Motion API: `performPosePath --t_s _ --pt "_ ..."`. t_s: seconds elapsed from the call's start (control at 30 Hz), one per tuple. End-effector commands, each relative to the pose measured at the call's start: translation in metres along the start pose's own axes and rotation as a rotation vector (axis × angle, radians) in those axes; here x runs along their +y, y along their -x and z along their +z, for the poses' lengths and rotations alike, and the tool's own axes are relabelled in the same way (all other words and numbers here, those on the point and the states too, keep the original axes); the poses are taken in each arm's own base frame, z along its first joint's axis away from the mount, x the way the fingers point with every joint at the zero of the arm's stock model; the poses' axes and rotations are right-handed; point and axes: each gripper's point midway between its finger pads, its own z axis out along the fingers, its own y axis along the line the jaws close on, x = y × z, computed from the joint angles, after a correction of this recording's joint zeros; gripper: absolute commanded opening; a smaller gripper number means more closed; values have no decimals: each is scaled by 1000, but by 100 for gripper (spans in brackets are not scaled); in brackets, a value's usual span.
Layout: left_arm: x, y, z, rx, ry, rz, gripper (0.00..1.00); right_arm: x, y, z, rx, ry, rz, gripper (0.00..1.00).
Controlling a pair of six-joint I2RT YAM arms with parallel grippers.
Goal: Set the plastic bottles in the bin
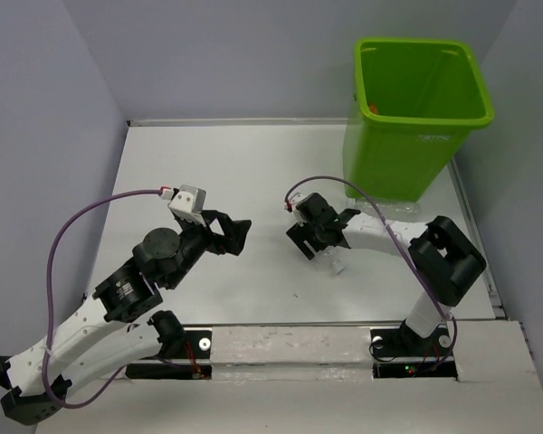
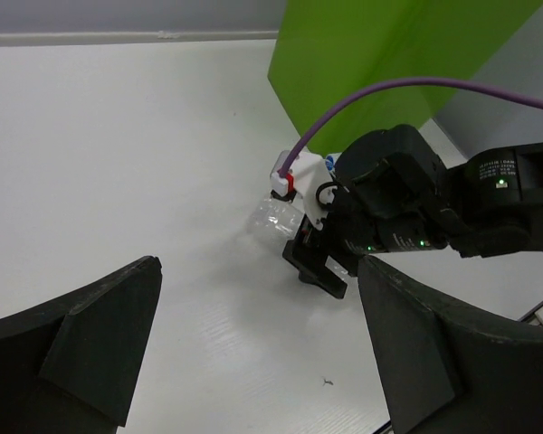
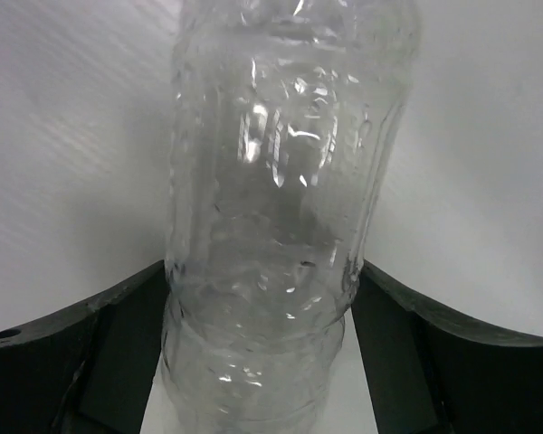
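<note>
Pick-up step: my right gripper point(image 1: 324, 244) is closing around the clear bottle point(image 3: 281, 181) lying mid-scene, pads at both sides. My left gripper point(image 1: 242, 237) hangs wide, empty. Next I'd lift towards the bin point(image 1: 394, 154), far right.

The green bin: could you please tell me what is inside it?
A small orange bit shows just above the bin's near rim; that rim hides the bottom, so anything else inside cannot be seen.

Probably a robotics lab: white table point(image 1: 244, 172) boxed by plain grey walls point(image 1: 208, 54).
</note>
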Motion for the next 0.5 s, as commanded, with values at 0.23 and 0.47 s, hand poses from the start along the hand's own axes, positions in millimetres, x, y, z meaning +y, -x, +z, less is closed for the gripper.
performPosePath --t_s 0.23,0.47 --pt "4 15 2 -64 -2 -11 99 6 114 -104 -402 -59 165 51" --pt "2 11 9 -35 -34 -1 99 -93 235 -335 -1067 -275 301 48"
